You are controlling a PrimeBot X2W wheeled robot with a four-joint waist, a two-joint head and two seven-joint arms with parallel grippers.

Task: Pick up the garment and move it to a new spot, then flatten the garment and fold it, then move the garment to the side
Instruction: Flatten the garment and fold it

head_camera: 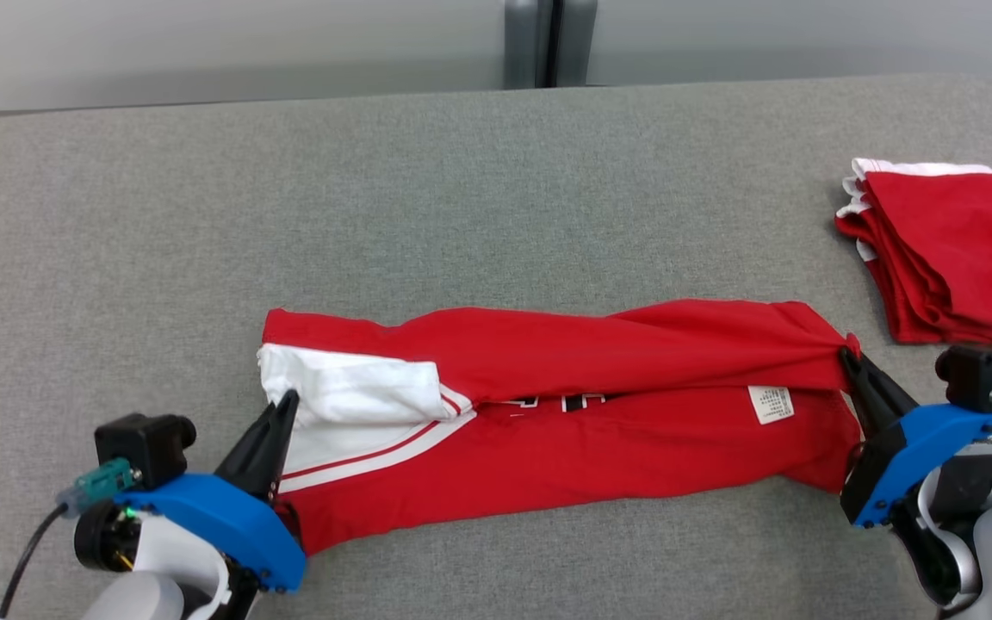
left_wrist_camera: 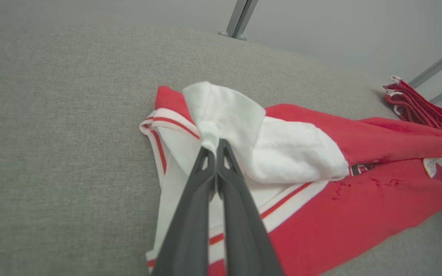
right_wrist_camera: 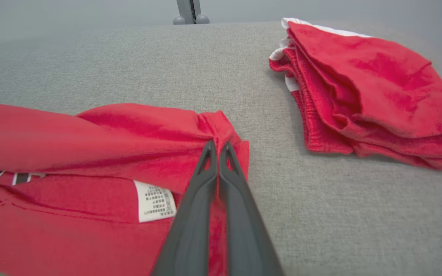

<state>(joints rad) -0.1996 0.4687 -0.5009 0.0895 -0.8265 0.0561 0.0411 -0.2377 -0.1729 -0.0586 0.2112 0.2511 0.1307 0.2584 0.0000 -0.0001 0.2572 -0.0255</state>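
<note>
The garment is a red shirt with white sleeve and red-striped trim, stretched in a long band across the grey table. My left gripper is shut on the white sleeve fabric at the garment's left end; in the left wrist view the left gripper pinches a lifted fold of the garment. My right gripper is shut on the bunched red edge at the right end. In the right wrist view the right gripper grips the garment near its white care label.
A folded stack of red clothes with white edges lies at the table's right side, close to my right arm, and shows as the folded stack in the right wrist view. A grey wall and a metal post stand behind the table.
</note>
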